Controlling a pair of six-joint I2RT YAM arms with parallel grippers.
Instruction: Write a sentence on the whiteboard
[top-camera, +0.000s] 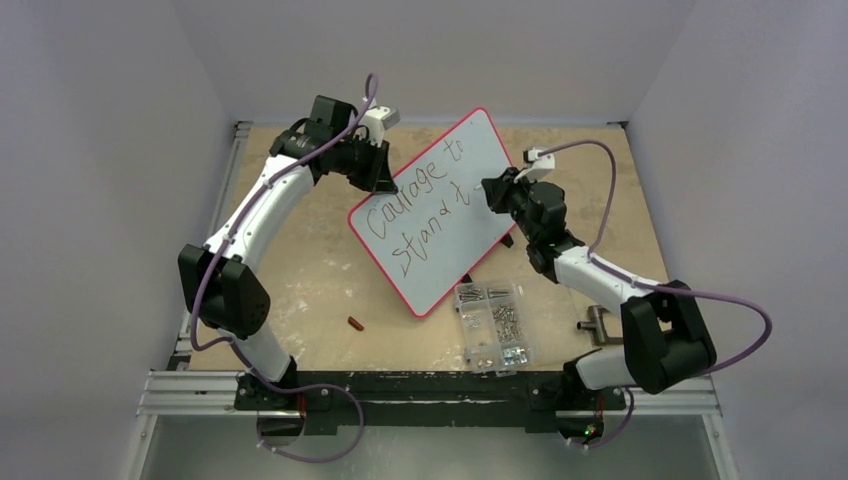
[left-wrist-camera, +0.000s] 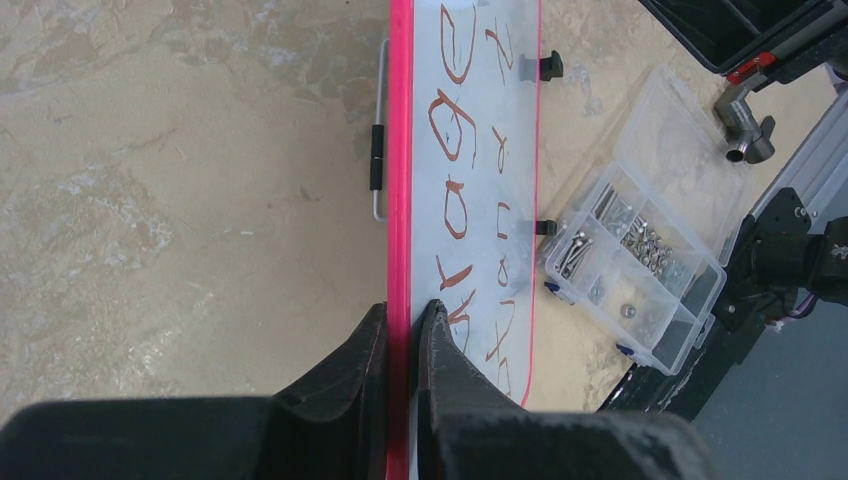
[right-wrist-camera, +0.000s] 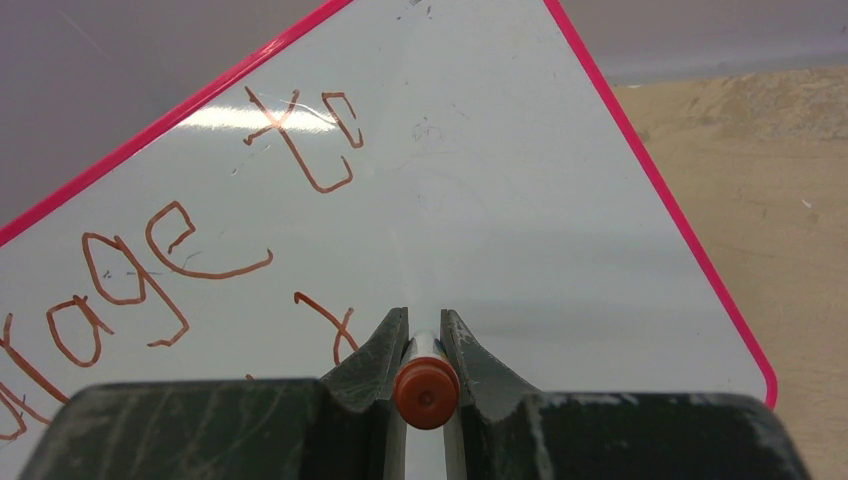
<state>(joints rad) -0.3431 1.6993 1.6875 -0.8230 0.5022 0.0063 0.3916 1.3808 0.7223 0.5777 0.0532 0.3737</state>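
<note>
whiteboard (top-camera: 455, 160) sits mid-table, tilted up, with left gripper (left-wrist-camera: 405, 335) pinched tight on its pink rim at the board's 10 o'clock. right gripper (right-wrist-camera: 424, 335) clamps a red-capped marker (right-wrist-camera: 425, 393) at the board's 3 o'clock, tip hidden. sentence (top-camera: 420, 205) reads "Courage to / stand t"; screw box (top-camera: 492, 325) sits at the board's 5 o'clock.

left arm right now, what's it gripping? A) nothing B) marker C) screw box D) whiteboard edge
D: in the left wrist view, the jaws of the left gripper sit shut on the pink rim of the whiteboard; the marker is in the right gripper.
</note>
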